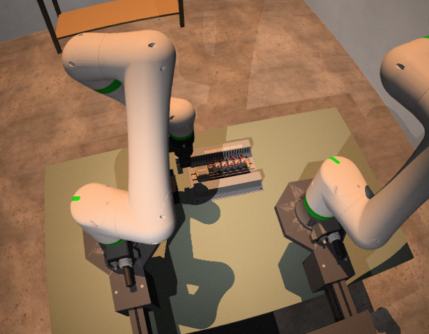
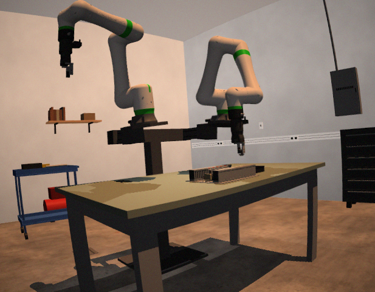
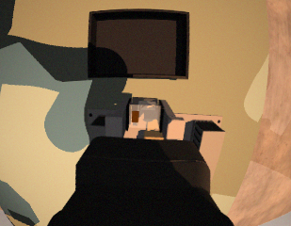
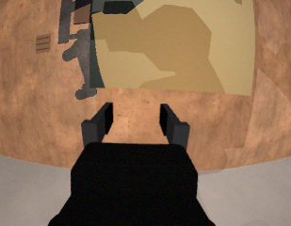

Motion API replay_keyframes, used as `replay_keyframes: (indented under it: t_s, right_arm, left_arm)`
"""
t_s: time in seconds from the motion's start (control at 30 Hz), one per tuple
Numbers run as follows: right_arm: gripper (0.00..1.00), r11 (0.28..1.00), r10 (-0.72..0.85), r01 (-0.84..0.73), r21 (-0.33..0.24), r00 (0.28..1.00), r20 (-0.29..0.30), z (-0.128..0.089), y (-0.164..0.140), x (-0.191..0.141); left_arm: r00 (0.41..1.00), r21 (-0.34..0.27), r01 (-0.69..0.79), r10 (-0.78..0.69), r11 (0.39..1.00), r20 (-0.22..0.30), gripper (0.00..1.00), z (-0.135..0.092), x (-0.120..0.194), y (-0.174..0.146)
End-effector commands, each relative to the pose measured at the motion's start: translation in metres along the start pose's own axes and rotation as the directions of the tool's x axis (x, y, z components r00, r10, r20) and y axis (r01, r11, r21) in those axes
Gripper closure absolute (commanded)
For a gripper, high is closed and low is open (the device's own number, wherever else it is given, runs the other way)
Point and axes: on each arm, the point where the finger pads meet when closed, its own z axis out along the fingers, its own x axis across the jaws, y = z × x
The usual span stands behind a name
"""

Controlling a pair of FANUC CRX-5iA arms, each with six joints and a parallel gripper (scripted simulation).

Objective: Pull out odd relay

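Left arm (image 1: pixel 147 136) (image 2: pixel 248 69): elbow folded high, forearm descending, wrist pointing straight down. Its left gripper (image 1: pixel 179 168) (image 2: pixel 241 154) (image 3: pixel 144 108) is closed on a clear-cased relay (image 3: pixel 147 115) with an orange button, held above the table (image 1: pixel 243 223) (image 2: pixel 168 188) (image 3: pixel 234 61) at the end of the relay panel (image 1: pixel 239 185) (image 2: pixel 234 173) (image 3: pixel 211 146) nearest the black parts tray (image 2: pixel 259 168) (image 3: pixel 90 47). The relay is outside the tray. The panel lies flat; five red-buttoned relays (image 1: pixel 231 163) stand in a row, their exact seating too small to tell.

Right arm (image 1: pixel 390 204) (image 2: pixel 118 69): raised and extended, its wrist also directed downward, with the right gripper (image 2: pixel 68 73) (image 4: pixel 136 112) wide apart and unloaded, high above table level.
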Motion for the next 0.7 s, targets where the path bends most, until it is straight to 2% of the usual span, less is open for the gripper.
replay_keyframes:
  t_s: [0.0, 0.17, 0.67]
  right_arm:
    - [0.0, 1.0, 0.0, 0.0, -0.002, 1.0, 0.0, -0.001, 0.0, 0.0]
    - [0.0, 1.0, 0.0, 0.0, -0.002, 1.0, 0.0, -0.001, 0.0, 0.0]
    - [0.0, 1.0, 0.0, 0.0, -0.002, 1.0, 0.0, -0.001, 0.0, 0.0]
  left_arm:
    - [1.0, -0.003, 0.0, 0.0, 1.0, -0.001, 1.0, -0.001, -0.003, -0.022]
    - [1.0, -0.003, 0.0, 0.0, 1.0, -0.001, 1.0, -0.001, -0.007, -0.046]
    - [1.0, -0.003, 0.0, 0.0, 1.0, -0.001, 1.0, -0.001, -0.013, -0.079]
